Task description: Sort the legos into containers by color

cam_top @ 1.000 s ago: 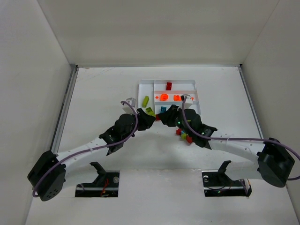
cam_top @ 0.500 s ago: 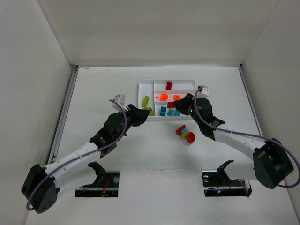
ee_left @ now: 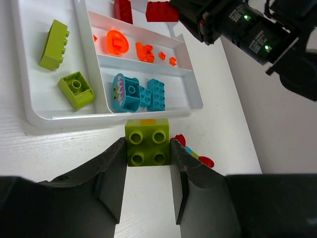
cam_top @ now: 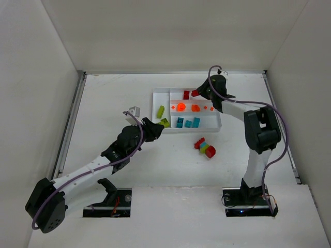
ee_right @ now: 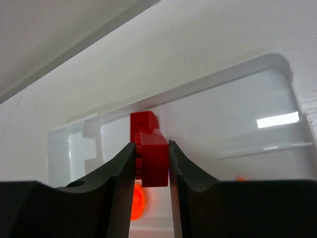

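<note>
Left gripper [ee_left: 148, 161] clamps my green brick [ee_left: 147, 141] just outside the tray [ee_left: 99, 121]; its near wall bars the way, so release here means the table [cam_top: 114, 103]. Right gripper [ee_right: 151, 166] pinches a red brick [ee_right: 154, 156] over the far section; skewed, it could join the orange pieces [ee_left: 117, 42]. Loose bricks [cam_top: 205, 148] lie nearby.

Tray [cam_top: 158, 98]: sat far-centre on the table [cam_top: 103, 103], tall section at left, three long sections to its right, one behind another.
Tall section: pair of bricks [cam_top: 161, 110], one behind the other.
Far section: lone brick [cam_top: 186, 95] at the left end; right gripper [cam_top: 196, 93] just right of it, clamping the right-held brick [ee_right: 152, 156].
Middle section: orange pieces [cam_top: 181, 107] in a row.
Near section: near bricks [cam_top: 180, 122] in the left half.
Left gripper [cam_top: 156, 127]: at the tray's near wall, clamping the left-held brick [ee_left: 147, 142].
Loose pile [cam_top: 205, 148]: on the table before the tray's right half, apart from it.
</note>
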Controlling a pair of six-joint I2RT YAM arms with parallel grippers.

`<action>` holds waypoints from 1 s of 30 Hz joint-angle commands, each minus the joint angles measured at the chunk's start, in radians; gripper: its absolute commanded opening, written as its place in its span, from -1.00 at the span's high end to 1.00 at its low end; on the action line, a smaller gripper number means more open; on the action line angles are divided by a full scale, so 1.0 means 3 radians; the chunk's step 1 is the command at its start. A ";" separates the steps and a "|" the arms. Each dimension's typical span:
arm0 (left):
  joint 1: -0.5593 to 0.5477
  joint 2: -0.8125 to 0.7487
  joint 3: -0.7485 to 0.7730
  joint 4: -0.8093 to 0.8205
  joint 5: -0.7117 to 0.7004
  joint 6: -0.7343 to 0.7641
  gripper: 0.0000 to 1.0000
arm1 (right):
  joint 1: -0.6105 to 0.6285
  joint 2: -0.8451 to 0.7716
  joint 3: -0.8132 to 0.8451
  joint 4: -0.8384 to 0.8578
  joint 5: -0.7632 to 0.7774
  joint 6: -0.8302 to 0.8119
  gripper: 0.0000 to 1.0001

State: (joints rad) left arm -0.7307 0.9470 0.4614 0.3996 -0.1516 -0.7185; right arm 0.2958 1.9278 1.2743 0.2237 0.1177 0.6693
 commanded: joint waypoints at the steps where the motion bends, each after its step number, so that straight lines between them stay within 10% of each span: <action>1: 0.0045 -0.0012 -0.0040 0.0146 -0.0001 0.0104 0.64 | -0.0058 0.0185 0.0410 -0.0214 -0.0055 -0.0027 0.45; 6: 0.0091 0.0141 0.0026 0.0156 0.0020 0.0181 0.63 | -0.0084 0.0446 0.0691 -0.0377 -0.0086 -0.0002 0.37; 11: 0.0127 0.0356 0.0180 0.0156 -0.0052 0.0227 0.63 | -0.0094 0.0426 0.0620 -0.0388 0.0006 -0.0002 -0.13; 22: 0.0163 0.1337 0.0951 -0.0115 -0.0456 0.0774 0.61 | -0.0023 -0.0662 -0.0268 -0.0041 0.0267 -0.0267 -0.52; 26: 0.0194 0.1777 0.1248 -0.0227 -0.0568 0.0983 0.58 | 0.0146 -0.1076 -0.0744 0.0113 0.0420 -0.0370 -0.50; 30: 0.0245 0.2165 0.1544 -0.0294 -0.0650 0.1157 0.55 | 0.0350 -0.1430 -0.1209 0.0200 0.0467 -0.0278 0.02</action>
State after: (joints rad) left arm -0.6708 1.5570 0.8516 0.3294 -0.3012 -0.4473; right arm 0.3595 1.5406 0.9874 0.2260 0.2207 0.5869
